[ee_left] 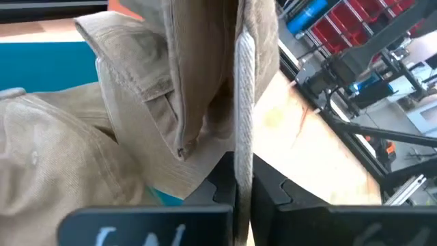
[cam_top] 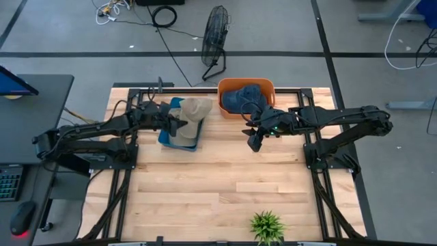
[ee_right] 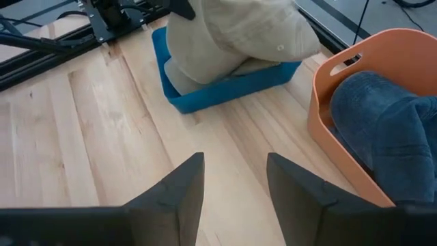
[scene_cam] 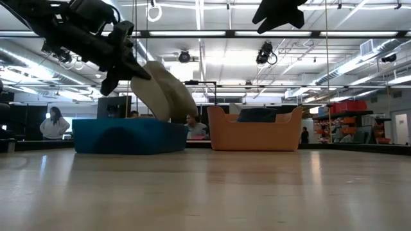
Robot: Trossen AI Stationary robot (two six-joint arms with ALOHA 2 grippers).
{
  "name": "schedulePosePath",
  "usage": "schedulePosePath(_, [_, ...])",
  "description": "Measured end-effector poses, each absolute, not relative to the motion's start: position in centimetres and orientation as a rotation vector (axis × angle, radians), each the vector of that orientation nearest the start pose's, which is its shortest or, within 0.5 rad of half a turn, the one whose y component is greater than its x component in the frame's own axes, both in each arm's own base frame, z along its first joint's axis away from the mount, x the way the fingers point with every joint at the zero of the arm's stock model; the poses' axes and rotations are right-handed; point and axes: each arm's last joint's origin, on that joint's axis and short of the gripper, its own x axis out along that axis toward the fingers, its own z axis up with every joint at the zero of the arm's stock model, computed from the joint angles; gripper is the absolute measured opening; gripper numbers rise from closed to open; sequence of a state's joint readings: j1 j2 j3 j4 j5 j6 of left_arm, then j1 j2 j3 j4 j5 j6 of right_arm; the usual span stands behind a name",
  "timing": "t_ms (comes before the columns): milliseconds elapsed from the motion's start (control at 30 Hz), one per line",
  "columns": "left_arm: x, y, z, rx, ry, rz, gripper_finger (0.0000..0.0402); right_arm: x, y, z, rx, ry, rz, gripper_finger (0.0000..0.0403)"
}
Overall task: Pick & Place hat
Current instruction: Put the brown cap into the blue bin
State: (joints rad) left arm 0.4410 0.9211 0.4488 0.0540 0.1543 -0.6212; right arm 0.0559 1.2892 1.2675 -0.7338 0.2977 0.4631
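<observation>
A tan hat (cam_top: 196, 109) hangs over a blue bin (cam_top: 179, 141) on the table's far left, and its lower part reaches down inside the bin (scene_cam: 128, 136). My left gripper (cam_top: 175, 123) is at the hat's left side, shut on it. A dark blue hat (cam_top: 240, 97) lies in an orange bin (cam_top: 268, 87) at the far middle. My right gripper (cam_top: 254, 141) hovers open above bare table, right of the blue bin and near the orange bin, touching nothing. My left gripper holds the tan hat by a thin edge of its brim (ee_left: 244, 130), pinched between the two fingers (ee_left: 213, 186). In the low view the fingers (scene_cam: 122, 63) slant down from the left. The hat (scene_cam: 168, 91) hangs tilted below them, its lower part behind the bin's wall.
The two bins stand side by side at the far edge with a strip of bare wood between them (ee_right: 225, 137). A small green plant (cam_top: 266, 225) stands at the near edge. Metal frame rails (cam_top: 321, 164) run along both sides of the table.
</observation>
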Motion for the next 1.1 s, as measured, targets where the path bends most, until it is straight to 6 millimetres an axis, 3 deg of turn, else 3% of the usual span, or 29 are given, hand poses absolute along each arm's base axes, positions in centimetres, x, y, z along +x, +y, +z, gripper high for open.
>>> schedulePosePath(267, [18.0,7.6,22.0,-0.700,0.275,0.361,0.0032,26.2,0.6,34.6,0.306,0.675,-0.396,0.0165])
schedulePosePath(533, [17.4,7.3,20.7,-0.763,0.421,0.407,0.0038,26.2,0.6,34.6,0.306,0.675,-0.396,0.0165])
schedulePosePath(933, [16.8,7.3,19.7,-0.798,0.494,0.537,0.0164,26.2,0.6,34.6,0.307,0.676,-0.394,0.0165])
schedulePosePath(1100, [16.7,7.3,19.6,-0.794,0.510,0.533,0.0198,26.2,0.6,34.6,0.299,0.677,-0.391,0.0165])
